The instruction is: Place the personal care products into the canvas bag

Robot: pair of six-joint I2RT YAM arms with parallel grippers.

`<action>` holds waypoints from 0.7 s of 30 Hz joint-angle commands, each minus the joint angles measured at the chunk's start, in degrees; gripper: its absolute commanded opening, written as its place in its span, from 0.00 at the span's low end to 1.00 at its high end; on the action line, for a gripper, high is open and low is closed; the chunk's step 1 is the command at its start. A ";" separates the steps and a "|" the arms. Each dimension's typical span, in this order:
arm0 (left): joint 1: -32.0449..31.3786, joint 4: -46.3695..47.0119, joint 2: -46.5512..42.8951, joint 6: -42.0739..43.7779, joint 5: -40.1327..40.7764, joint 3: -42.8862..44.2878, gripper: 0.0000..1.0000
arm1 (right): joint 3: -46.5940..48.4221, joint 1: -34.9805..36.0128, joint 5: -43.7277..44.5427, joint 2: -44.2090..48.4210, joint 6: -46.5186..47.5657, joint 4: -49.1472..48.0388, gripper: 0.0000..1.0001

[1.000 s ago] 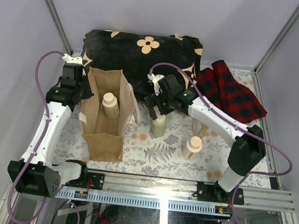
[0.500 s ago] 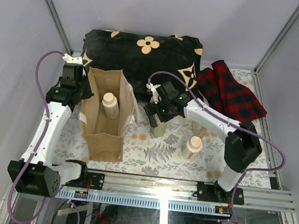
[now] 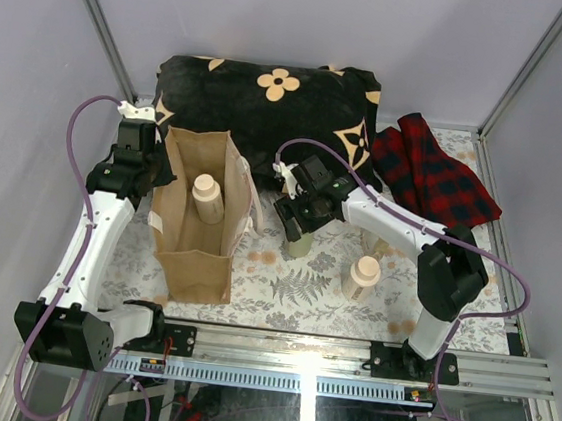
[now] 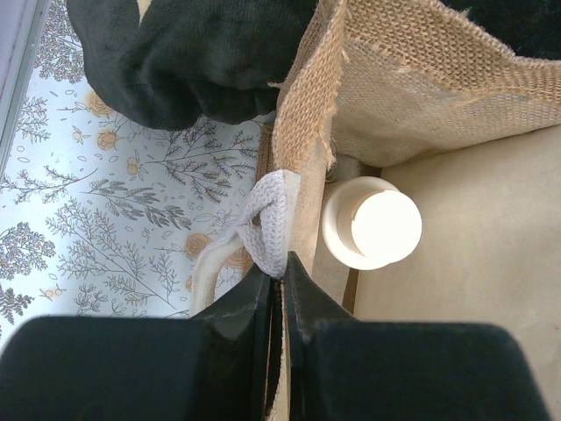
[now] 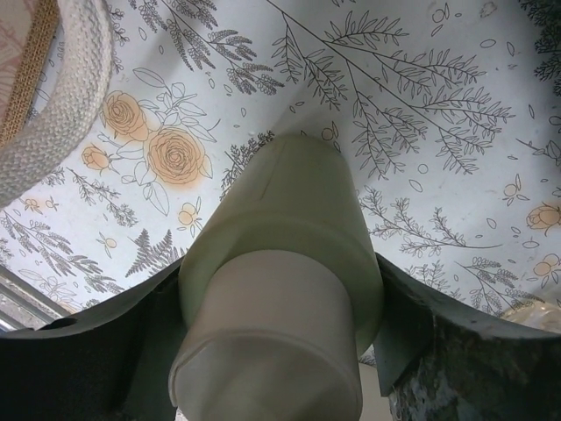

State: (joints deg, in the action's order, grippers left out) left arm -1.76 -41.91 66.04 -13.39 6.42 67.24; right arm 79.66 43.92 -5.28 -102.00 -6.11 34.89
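Note:
The canvas bag (image 3: 194, 252) stands upright at the left with one cream bottle (image 3: 205, 195) inside; its round cap shows in the left wrist view (image 4: 372, 229). My left gripper (image 3: 150, 171) is shut on the bag's left rim (image 4: 302, 175) by a pale handle (image 4: 266, 224). My right gripper (image 3: 299, 215) is down around the olive-green bottle (image 3: 301, 243), which stands on the table right of the bag. In the right wrist view its fingers (image 5: 149, 338) press both sides of this bottle (image 5: 285, 219). A second cream bottle (image 3: 363, 272) stands further right. The amber bottle (image 3: 383, 247) is partly hidden behind the right arm.
A black floral cloth (image 3: 273, 99) lies bunched behind the bag. A red plaid cloth (image 3: 435, 177) lies at the back right. The table has a floral-print cover (image 3: 293, 287). The bag's right handle (image 5: 53, 114) hangs close to the olive-green bottle.
My right gripper has come down over the olive-green bottle, and now grips it. The left arm and the bag have not moved.

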 commanded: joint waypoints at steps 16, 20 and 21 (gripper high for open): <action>0.56 2.38 0.50 -0.04 0.97 0.09 0.00 | 21.48 -1.69 5.25 4.42 2.01 9.44 0.07; 0.66 2.28 0.24 -0.49 0.67 -0.27 0.00 | 30.83 -2.32 6.23 4.19 2.80 12.96 0.07; 0.62 2.27 0.27 -0.57 0.58 -0.35 0.00 | 33.50 -2.29 6.85 3.80 3.16 14.10 0.06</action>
State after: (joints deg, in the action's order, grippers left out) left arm -1.50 -41.89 66.17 -13.43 6.92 67.24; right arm 101.65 42.50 -0.80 -102.15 -4.67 47.42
